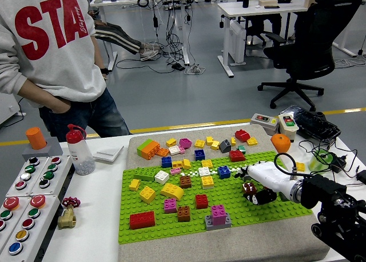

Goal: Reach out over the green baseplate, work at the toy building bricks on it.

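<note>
Fingers (255, 197) of the right hand (260, 183) are curled down onto the right part of the green baseplate (171, 219), where a dark brown brick (249, 188) is touched between them, though a firm pinch cannot be confirmed. Loose toy building bricks (197, 153) are scattered on the baseplate and the beige mat beyond it. Farther left, red letters "STA" are readable on a standing person's grey sweatshirt (48, 42).

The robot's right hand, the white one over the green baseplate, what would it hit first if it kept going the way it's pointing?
Probably the blue brick just past the right hand, which points left and slightly away over the green baseplate. A white brick lies beyond. Heights are unclear, so the hand might pass above them.
</note>
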